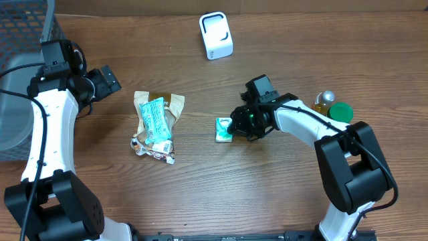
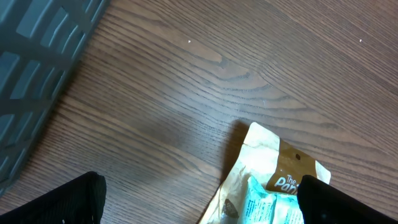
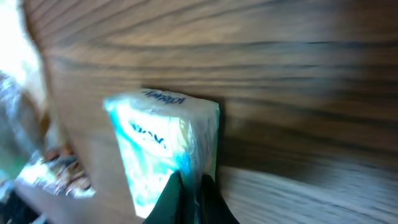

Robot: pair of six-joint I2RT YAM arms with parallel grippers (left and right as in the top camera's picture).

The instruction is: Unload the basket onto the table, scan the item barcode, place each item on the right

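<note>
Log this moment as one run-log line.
left gripper: open, empty | right gripper: shut on green packet | scanner: apart from packet

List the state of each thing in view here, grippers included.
Right gripper: shut, pinching the teal packet's edge.
Left gripper: open, empty, near the snack pile.
Teal packet: gripped; cannot tell whether it is lifted off the table.
Snack pile: heaped on the table, untouched.
Scanner: upright, untouched.
</note>
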